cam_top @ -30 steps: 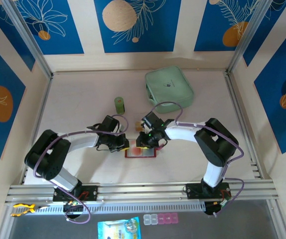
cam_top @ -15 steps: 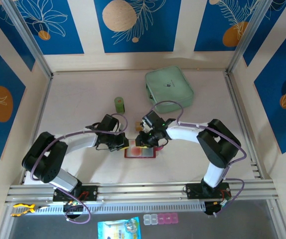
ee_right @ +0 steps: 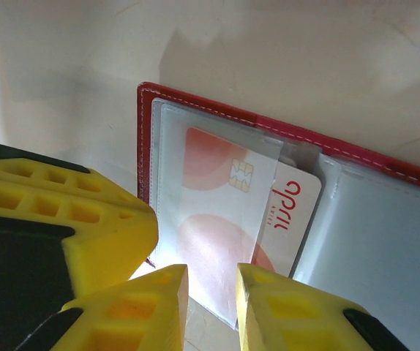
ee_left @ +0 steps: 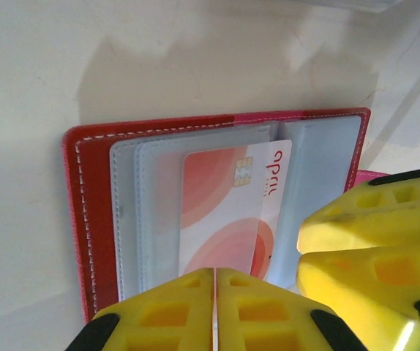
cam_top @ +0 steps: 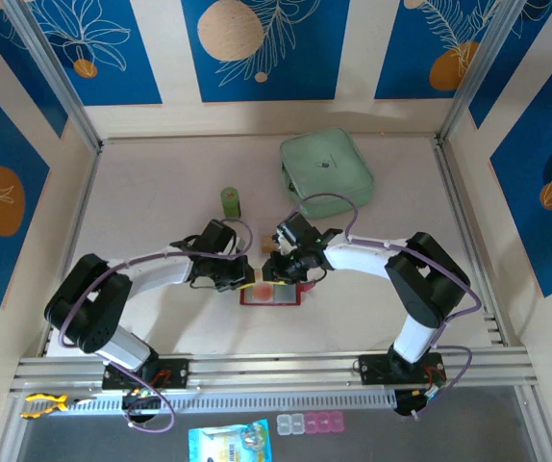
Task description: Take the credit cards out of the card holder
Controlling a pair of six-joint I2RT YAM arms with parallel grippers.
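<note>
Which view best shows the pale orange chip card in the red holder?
Left wrist: the pale orange chip card is sharp, chip and lettering legible. Right wrist shows it with glare. Top external: a tiny pinkish patch.

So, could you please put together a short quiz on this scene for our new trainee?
1. True or false: the card holder lies closed on the table.
2. Whose fingers are pressed together? A) left gripper B) right gripper C) both
3. Where does the visible credit card sit?
Key: 1. False, it lies open. 2. A; the right gripper shows a gap. 3. Partly inside a clear sleeve, one end sticking out.
</note>
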